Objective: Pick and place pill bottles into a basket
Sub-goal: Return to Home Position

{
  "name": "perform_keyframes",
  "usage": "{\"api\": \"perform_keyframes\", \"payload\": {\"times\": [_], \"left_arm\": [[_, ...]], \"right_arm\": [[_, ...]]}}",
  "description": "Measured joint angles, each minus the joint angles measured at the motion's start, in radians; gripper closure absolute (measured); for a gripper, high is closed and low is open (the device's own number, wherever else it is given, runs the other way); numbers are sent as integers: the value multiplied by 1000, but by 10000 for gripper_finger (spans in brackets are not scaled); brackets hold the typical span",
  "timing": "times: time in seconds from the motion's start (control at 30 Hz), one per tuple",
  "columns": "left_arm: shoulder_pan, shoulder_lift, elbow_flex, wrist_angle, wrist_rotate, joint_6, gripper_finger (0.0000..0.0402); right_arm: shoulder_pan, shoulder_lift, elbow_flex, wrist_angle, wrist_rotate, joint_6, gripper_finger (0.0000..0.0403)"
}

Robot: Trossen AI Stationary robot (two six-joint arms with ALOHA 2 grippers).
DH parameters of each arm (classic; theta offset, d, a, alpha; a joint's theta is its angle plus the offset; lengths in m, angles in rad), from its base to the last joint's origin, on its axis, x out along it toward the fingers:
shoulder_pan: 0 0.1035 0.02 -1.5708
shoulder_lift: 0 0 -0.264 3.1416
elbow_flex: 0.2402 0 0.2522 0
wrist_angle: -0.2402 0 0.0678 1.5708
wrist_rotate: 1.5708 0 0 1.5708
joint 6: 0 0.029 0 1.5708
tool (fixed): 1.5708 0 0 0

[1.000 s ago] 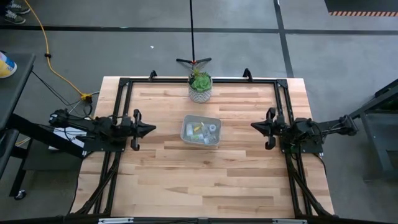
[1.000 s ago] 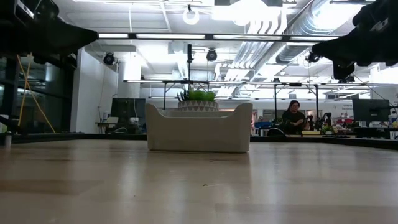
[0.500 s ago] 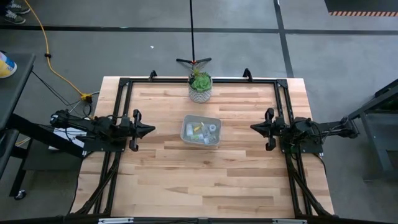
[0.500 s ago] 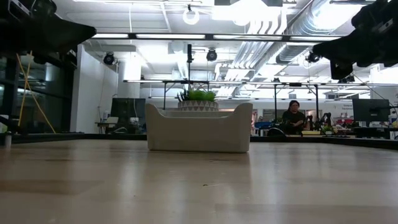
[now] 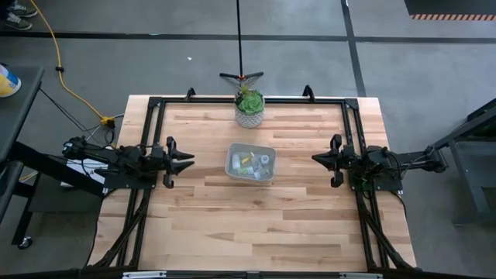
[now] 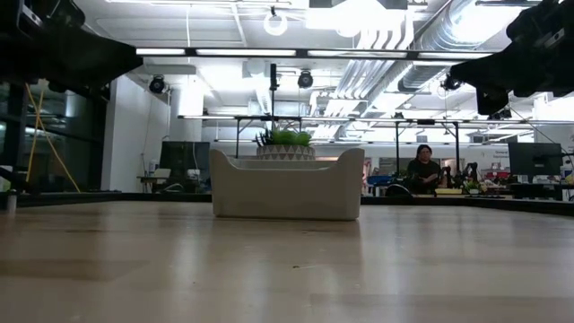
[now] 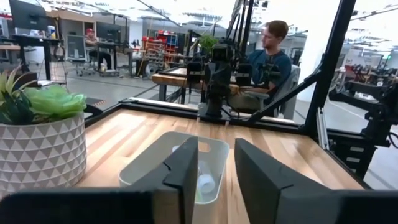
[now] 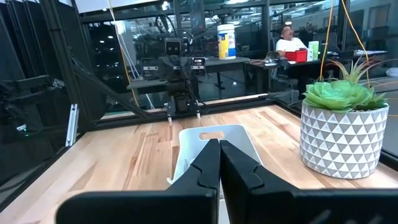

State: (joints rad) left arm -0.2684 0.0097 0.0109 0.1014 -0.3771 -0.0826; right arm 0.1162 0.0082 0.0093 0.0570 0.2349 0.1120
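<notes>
The light-grey basket [image 5: 250, 163] stands on its flat bottom at the middle of the wooden table, and shows in the low view [image 6: 287, 184] too. Several small whitish pill bottles [image 5: 252, 163] lie inside it, one yellowish; one shows through the basket's open top in the left wrist view [image 7: 205, 183]. My left gripper [image 5: 190, 160] hovers open and empty at the table's left edge, pointing at the basket [image 7: 155, 163]. My right gripper [image 5: 315, 158] hovers shut and empty at the right edge, also pointing at the basket [image 8: 214, 134].
A white patterned pot with a green plant [image 5: 249, 108] stands just beyond the basket near the far edge. A black frame [image 5: 155, 101] runs around the table. Bare wood lies on both sides of the basket and toward the near edge. People sit in the room behind.
My left gripper has opened a little where it hovers. The basket and its bottles have stayed where they were.
</notes>
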Motion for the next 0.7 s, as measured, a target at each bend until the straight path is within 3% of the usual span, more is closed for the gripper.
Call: {"api": "perform_keyframes", "payload": {"times": [0.2,0.7], "left_arm": [[0,0,0,-15,0,0,241],[0,0,-1,-38,0,0,245]], "right_arm": [[0,0,0,0,0,0,403],[0,0,-1,-1,0,1,402]]}}
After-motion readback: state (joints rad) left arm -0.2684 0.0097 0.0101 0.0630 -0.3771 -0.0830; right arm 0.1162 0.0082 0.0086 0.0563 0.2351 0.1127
